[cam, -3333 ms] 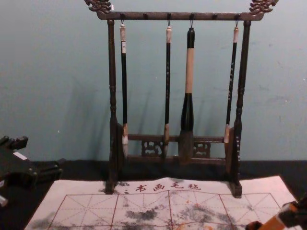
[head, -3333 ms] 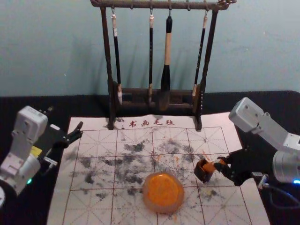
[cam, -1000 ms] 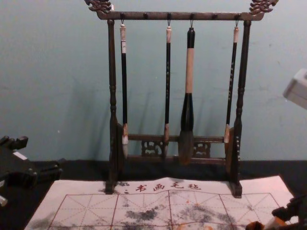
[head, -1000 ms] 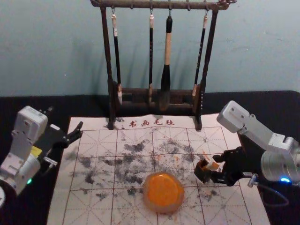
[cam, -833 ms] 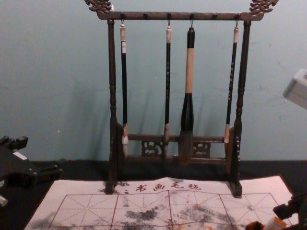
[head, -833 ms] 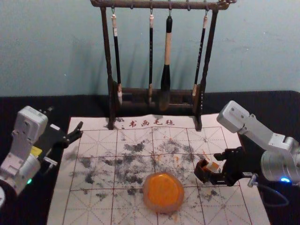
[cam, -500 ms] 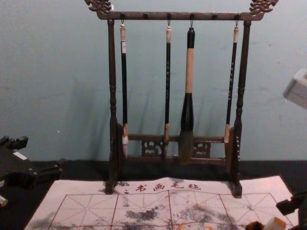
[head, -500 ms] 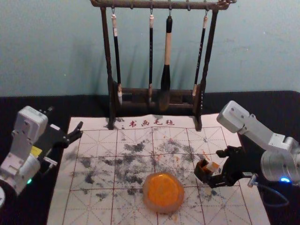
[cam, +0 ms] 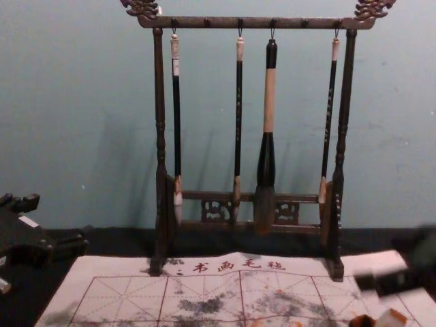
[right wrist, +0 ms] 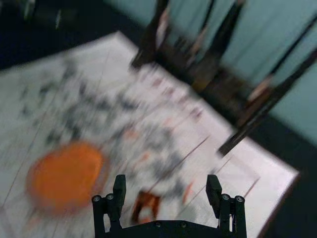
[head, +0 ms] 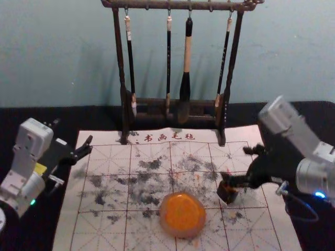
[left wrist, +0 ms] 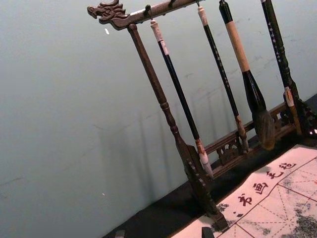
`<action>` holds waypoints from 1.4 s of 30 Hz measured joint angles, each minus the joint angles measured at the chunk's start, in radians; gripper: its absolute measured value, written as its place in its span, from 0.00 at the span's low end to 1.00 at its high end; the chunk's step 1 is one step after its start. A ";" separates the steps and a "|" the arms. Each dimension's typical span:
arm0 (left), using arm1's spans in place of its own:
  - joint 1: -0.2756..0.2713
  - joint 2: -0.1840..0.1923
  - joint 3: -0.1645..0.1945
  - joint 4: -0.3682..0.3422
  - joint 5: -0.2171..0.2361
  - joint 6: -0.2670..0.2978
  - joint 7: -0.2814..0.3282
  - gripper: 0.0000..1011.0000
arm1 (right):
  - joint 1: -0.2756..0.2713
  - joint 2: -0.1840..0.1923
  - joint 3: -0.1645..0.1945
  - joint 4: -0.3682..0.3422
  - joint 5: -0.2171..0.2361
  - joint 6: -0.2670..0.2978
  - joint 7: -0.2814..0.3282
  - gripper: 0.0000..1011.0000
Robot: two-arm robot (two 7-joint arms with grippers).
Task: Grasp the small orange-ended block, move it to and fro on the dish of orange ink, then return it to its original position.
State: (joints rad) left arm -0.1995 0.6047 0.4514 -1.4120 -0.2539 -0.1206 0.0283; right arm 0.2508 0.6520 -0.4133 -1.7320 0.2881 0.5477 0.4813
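Nearest us is the dish of orange ink (head: 182,214), sitting on the pale writing mat (head: 104,235) with its red grid and smudges of black. Just to the right of the dish, a little farther off, we've got the dark holder (head: 226,194), and in it there's our small orange-ended block (cam: 392,318). Over that same spot, right of the dish, the right gripper (head: 235,164) is released, its fingers wide apart, one of them crossing above the holder in our head view and the block out of its grasp. Well apart to the left of the dish and farther back, the left gripper (head: 72,132) is parked, fingers spread. Beyond the dish we see the red characters (head: 169,137) along the mat's far edge, then the carved brush rack (head: 121,57), four brushes hanging from its bar, the thick one (head: 185,89) among them, and behind it all the blue-green wall (head: 57,57).
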 joint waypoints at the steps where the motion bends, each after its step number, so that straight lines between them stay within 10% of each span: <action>1: 0.000 0.000 0.000 0.000 0.000 0.000 0.000 0.99 | -0.014 -0.009 0.016 -0.004 0.006 -0.023 -0.019 0.99; 9: 0.000 0.000 0.000 0.000 0.000 0.000 0.000 0.99 | -0.163 -0.136 0.158 -0.025 -0.027 -0.279 -0.281 0.99; 16: 0.000 0.000 0.000 0.000 0.000 0.000 0.000 0.99 | -0.247 -0.213 0.188 0.020 -0.145 -0.413 -0.466 0.99; 29: 0.000 0.000 0.000 0.000 0.000 0.000 0.000 0.99 | -0.279 -0.289 0.182 0.178 -0.296 -0.467 -0.612 0.99; 42: 0.000 0.000 0.000 0.000 0.000 0.000 0.000 0.99 | -0.280 -0.293 0.181 0.184 -0.303 -0.465 -0.610 0.99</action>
State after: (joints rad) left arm -0.1995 0.6047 0.4514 -1.4120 -0.2539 -0.1205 0.0283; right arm -0.0289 0.3586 -0.2321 -1.5475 -0.0151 0.0824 -0.1283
